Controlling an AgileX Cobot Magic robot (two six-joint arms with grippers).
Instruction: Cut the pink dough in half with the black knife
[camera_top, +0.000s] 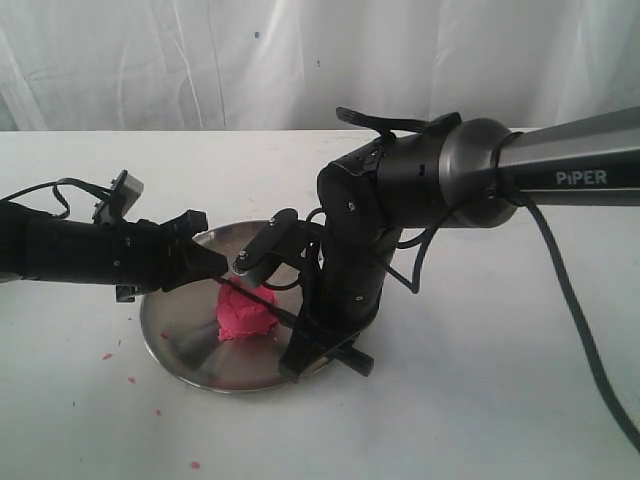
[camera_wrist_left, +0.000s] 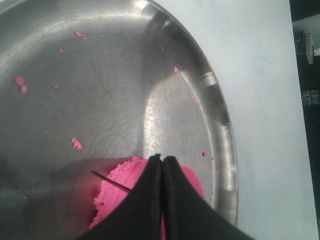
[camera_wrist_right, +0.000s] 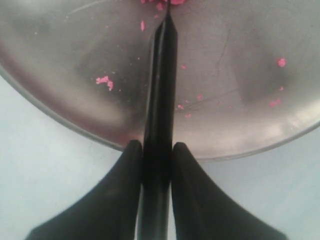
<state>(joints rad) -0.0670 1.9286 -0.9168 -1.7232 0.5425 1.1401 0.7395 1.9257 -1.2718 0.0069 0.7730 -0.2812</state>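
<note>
The white table filled most of the ext. view, w/ a pale curtain hanging behind it. The right arm, marked PIPER, was the biggest thing on it, reaching in from the right side & bending down over the plate. The left arm came in low from the left, w/ a cable looped at its rear.

A round steel plate sat on the table near the middle, its far rim under both arms. The pink dough lay on the plate, roughly central, one lump as far as the ext. view showed.

The right gripper was clamped on the black knife: fingers pressed against the handle from both sides, blade running out over the plate rim toward the dough, then on across it, tip end at the left gripper's fingers. In the ext. view the knife appeared as a thin dark line across the dough top.

The left gripper had its fingers together, the end of the knife blade pinched between them, tips right over the dough; touching or just above, couldn't tell. A thin dark line crossed the dough there, prob. the blade edge.

Small pink crumbs were scattered on the plate, & a few on the table left of it.
</note>
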